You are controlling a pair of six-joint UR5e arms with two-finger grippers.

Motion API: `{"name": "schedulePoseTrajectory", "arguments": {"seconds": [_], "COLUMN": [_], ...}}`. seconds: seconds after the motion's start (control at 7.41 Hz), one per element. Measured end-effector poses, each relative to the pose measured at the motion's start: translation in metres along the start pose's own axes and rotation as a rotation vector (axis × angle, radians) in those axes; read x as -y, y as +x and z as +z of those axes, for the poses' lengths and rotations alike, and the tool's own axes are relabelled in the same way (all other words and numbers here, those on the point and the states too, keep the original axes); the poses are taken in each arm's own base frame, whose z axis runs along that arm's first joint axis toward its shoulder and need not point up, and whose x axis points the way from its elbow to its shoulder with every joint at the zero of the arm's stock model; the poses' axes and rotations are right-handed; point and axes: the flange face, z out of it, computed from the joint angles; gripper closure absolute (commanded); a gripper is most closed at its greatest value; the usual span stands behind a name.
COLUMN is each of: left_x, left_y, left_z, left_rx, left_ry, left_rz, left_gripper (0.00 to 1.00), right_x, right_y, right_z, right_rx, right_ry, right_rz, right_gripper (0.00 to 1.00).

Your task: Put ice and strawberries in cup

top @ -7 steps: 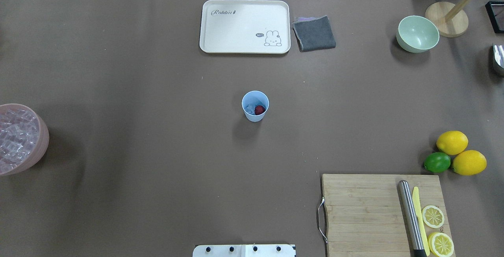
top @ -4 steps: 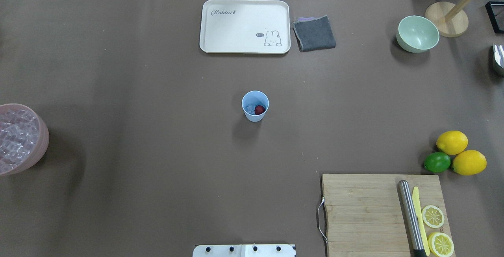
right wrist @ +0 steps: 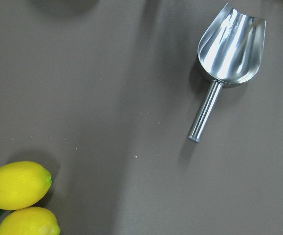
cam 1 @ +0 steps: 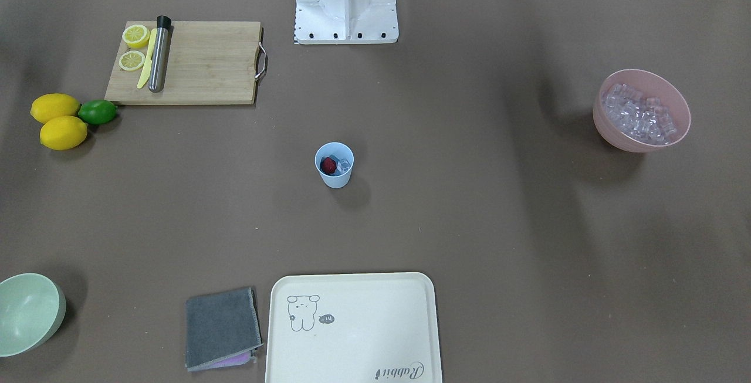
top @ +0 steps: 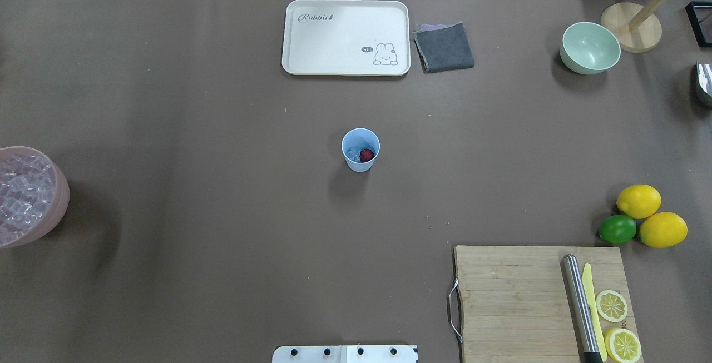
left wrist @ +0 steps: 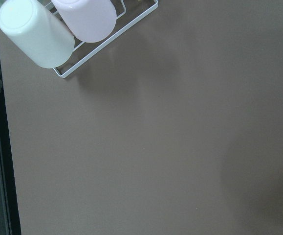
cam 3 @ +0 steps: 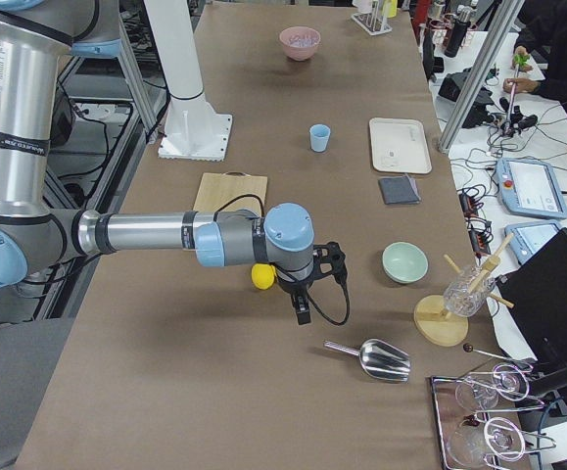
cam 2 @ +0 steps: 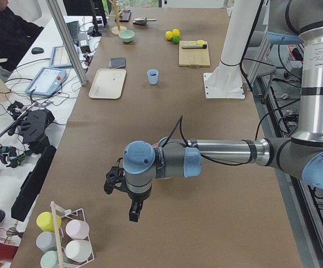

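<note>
The light-blue cup stands upright at the table's middle; it also shows in the front view. Inside it lie the red strawberry and a few clear ice cubes. More ice fills the pink bowl at the robot's left edge. My left gripper shows only in the exterior left view, far from the cup near a cup rack; I cannot tell if it is open or shut. My right gripper shows only in the exterior right view, past the lemons; its state cannot be told either.
A cream tray, a grey cloth and a pale green bowl sit at the far side. A cutting board with knife and lemon slices, two lemons and a lime sit right. A metal scoop lies under the right wrist.
</note>
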Motion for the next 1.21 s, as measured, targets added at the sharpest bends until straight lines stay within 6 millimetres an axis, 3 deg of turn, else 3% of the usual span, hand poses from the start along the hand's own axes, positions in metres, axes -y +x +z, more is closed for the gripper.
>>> {"name": "schedulePoseTrajectory", "arguments": {"seconds": [0.54, 1.21], "left_x": [0.009, 0.015], "left_y": [0.018, 0.028], "left_z": [0.017, 0.017], "left_rx": [-0.01, -0.008], "left_ry": [-0.028, -0.012], "left_rz": [-0.04, -0.007], "left_gripper": [0.03, 0.02], "right_x": [-0.008, -0.015], "right_y": [0.011, 0.014], "right_z": [-0.008, -0.007], "right_rx": [-0.006, -0.005], "right_ry": [0.016, 0.013], "right_rz": [0.03, 0.041], "right_gripper": [0.0, 0.0]}}
